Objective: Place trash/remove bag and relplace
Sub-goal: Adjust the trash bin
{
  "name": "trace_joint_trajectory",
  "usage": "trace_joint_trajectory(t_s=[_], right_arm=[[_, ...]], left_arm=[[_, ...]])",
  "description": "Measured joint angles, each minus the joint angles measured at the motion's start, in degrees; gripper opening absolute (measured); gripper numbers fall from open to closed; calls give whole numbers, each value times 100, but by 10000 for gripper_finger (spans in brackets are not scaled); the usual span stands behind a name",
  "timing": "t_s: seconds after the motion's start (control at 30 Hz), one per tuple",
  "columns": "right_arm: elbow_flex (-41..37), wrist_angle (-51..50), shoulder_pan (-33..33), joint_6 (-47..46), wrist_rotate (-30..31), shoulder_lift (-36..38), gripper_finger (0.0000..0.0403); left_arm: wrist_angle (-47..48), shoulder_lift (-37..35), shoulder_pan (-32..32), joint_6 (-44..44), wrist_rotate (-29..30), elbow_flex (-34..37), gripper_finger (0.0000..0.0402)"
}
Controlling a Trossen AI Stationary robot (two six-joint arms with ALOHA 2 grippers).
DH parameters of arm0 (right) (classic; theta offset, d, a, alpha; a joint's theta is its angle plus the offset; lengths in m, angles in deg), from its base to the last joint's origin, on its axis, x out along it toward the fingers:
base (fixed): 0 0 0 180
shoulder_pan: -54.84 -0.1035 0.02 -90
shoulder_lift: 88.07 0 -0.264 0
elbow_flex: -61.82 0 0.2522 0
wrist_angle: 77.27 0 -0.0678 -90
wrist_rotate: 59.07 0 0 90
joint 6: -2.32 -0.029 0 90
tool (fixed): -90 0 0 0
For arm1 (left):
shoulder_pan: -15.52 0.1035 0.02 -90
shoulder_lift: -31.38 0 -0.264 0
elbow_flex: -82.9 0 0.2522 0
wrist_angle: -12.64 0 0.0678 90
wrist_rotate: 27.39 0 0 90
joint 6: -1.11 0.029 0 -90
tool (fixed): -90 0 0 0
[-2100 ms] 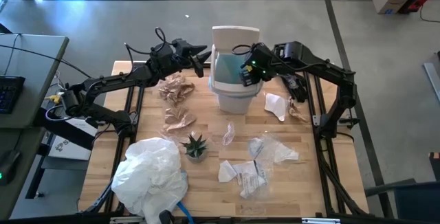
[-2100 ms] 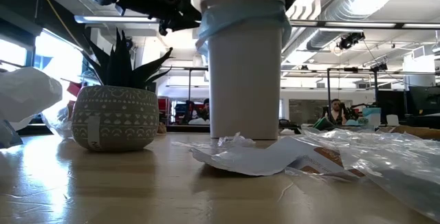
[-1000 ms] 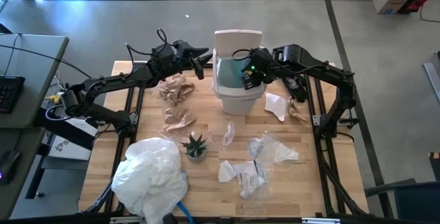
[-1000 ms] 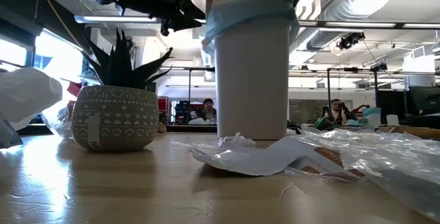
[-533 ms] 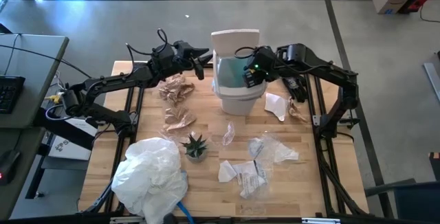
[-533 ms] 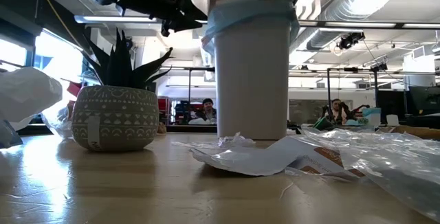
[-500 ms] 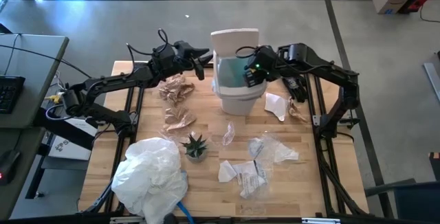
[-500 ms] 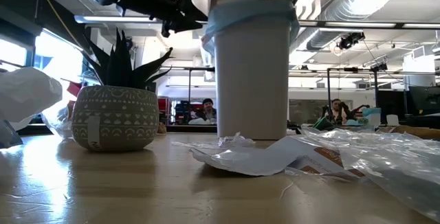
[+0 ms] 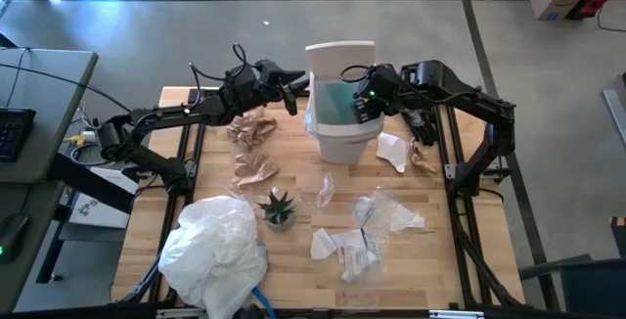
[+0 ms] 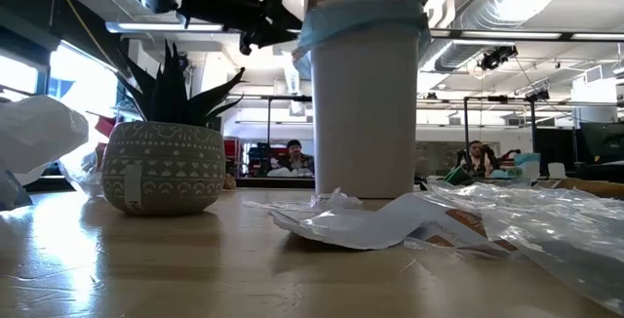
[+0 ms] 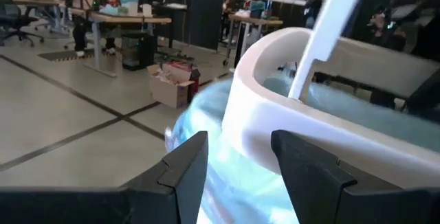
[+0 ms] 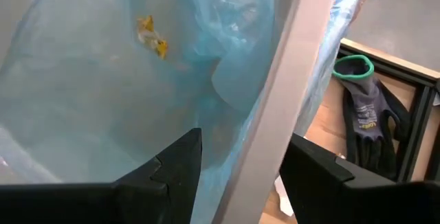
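- High view first: I have both arms up at the white bin point(image 9: 338, 104) at the far middle of the table point(image 9: 293, 280). The left gripper point(image 9: 296, 86) is just beside its left rim; the right gripper point(image 9: 354, 107) is at its right rim.
- My right wrist view shows the right jaws parted, straddling the bin's white rim with the bag point(image 12: 137, 59) on the inner side. I judge it no grip on rim and liner; I cannot see actual contact.
- The left jaws stand parted, rim and blue liner just ahead of them, nothing held.
- The bag lines the bin, folded over its edge; removing and replacing it is not yet done, by my reading.
- The trash is nearly all left: brown paper pieces point(image 9: 253, 125) left of the bin, white scraps point(image 9: 392, 150) to its right, clear wrappers point(image 9: 377, 209) nearer me.
- A small yellow speck shows inside the liner; I cannot tell what it is.
- The low view cuts off the bin's top and hides the right gripper's tips.
- The big white plastic heap point(image 9: 215, 246) may be the spare liner; I cannot confirm that.
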Motion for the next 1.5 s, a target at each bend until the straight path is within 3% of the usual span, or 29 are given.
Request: trace_joint_trajectory(t_s=[0.3,0.8,1.1,1.5], right_arm=[[0,-6,4,17,232,0,175],[0,39,2,2,646,0,240],[0,15,101,-179,46,-4,239],[0,5,208,-426,-152,-7,238]], left_arm=[[154,-9,-28,58,-111,-144,158],[233,-6,-42,105,-158,-146,158],[229,-6,-47,96,-158,-148,158],[209,-8,-132,96,-139,-152,158]])
